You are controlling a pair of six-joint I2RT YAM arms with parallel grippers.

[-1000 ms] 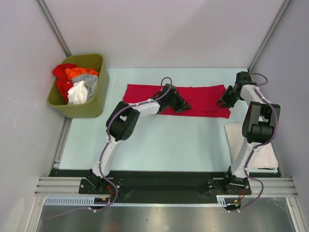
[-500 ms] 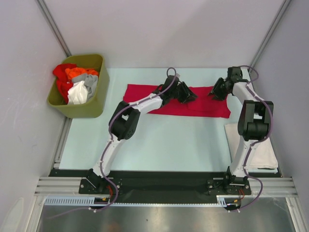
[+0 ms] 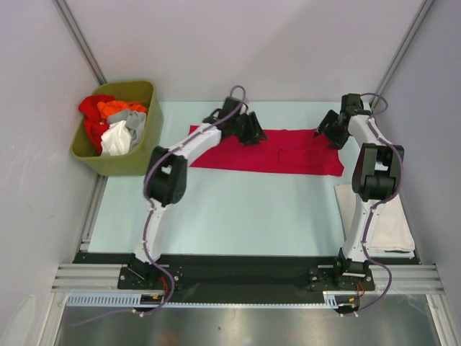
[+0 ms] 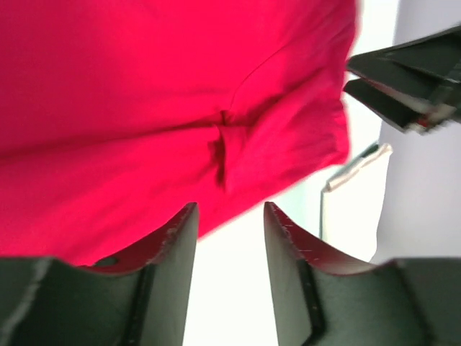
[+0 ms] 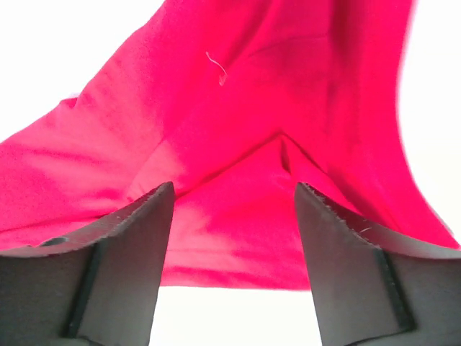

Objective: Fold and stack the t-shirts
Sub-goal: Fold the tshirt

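While your left gripper and right gripper hang open and empty, the red shirt stretches lengthwise beneath both.

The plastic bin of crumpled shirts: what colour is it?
The plastic bin is olive green, clearest in the top external view.

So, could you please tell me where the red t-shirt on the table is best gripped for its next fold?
Probably the right short end of the crimson-red t-shirt, pinched at its corners from above. It lies flat as a long strip, so only edges offer a pinch, and that end can fold over leftwards. The left gripper and right gripper are open.
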